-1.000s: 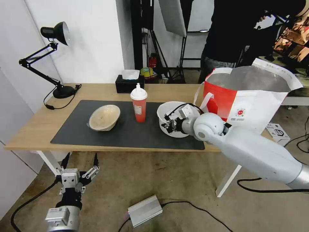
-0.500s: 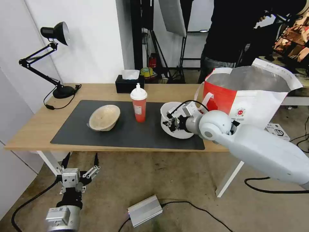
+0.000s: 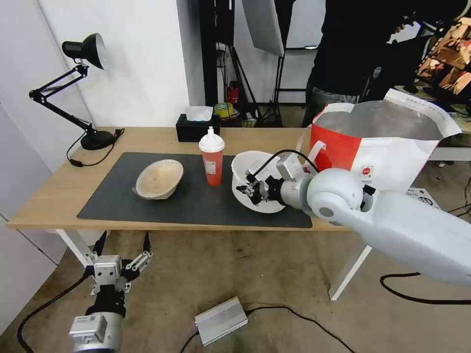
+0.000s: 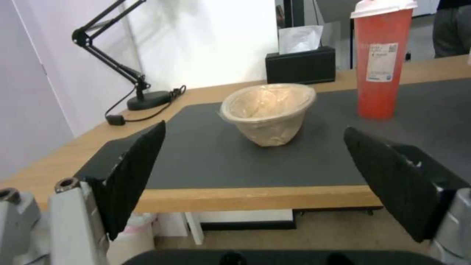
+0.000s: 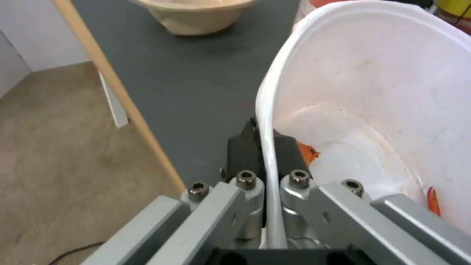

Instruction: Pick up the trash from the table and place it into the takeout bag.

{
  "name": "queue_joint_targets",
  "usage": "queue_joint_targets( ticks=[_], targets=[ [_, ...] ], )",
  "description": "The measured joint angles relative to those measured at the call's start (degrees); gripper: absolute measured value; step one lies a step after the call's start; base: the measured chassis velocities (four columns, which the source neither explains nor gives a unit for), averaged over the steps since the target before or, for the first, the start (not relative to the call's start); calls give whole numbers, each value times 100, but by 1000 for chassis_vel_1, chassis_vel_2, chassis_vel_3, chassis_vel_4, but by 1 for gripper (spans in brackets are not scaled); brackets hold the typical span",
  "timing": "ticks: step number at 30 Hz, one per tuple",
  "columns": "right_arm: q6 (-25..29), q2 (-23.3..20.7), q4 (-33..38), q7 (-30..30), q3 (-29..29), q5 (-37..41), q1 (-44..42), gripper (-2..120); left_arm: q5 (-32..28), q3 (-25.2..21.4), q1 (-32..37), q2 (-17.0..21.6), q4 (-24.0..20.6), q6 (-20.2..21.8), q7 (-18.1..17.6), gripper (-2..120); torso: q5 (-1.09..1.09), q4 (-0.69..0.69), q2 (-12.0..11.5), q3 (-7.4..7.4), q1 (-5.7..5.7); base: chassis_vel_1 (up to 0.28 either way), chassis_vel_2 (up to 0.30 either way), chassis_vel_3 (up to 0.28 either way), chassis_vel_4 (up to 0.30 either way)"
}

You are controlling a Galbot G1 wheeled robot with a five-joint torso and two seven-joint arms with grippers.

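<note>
A: Where is the right claw [image 3: 247, 188]?

B: Above the dark mat [image 3: 196, 203] on the desk [image 3: 49, 196], clamped on the rim of the white bowl [image 3: 250, 166], tilted up on edge just right of the red cup [image 3: 211, 160].

A: And the other 2 pieces?

B: The beige bowl [image 3: 159, 178] sits left on the mat; the takeout bag [image 3: 387, 147] stands far right. The left claw [image 3: 121, 247] hangs wide below the desk's near edge.

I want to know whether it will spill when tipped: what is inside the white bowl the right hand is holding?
The white bowl gripped at its rim by the right hand holds a few small red-orange scraps near the bottom and a faint reddish stain. The hand's inner finger covers part of the bottom.
</note>
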Motion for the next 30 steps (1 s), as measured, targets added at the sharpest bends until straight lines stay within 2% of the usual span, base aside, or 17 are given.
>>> queue_joint_targets(
  ticks=[18,30],
  targets=[
    [4,-127,758,93,-316,208,616,0,8,9,-9,-29,-2,-20,0,98,0,0,0,0,0,0,0,0,0],
    [6,-592,1097,-29,-559,558,1608,0,9,24,-14,-28,24,-79,0,98,0,0,0,0,0,0,0,0,0]
  ],
)
